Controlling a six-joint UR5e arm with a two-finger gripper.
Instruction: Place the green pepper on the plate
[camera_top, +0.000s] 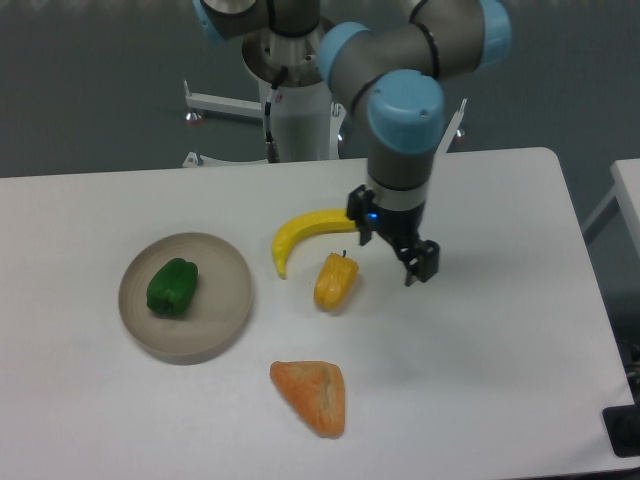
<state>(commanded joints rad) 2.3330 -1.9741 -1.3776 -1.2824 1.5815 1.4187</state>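
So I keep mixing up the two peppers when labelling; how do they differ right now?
The green pepper is dark green; the yellow pepper is yellow-orange. The green pepper lies in the plate; the yellow pepper lies on the bare table, beside the banana. Both are small, glossy and similar in size.

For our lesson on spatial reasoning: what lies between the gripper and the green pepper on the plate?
In the camera view, the yellow pepper and the banana lie between the gripper and the green pepper, which rests on the plate.
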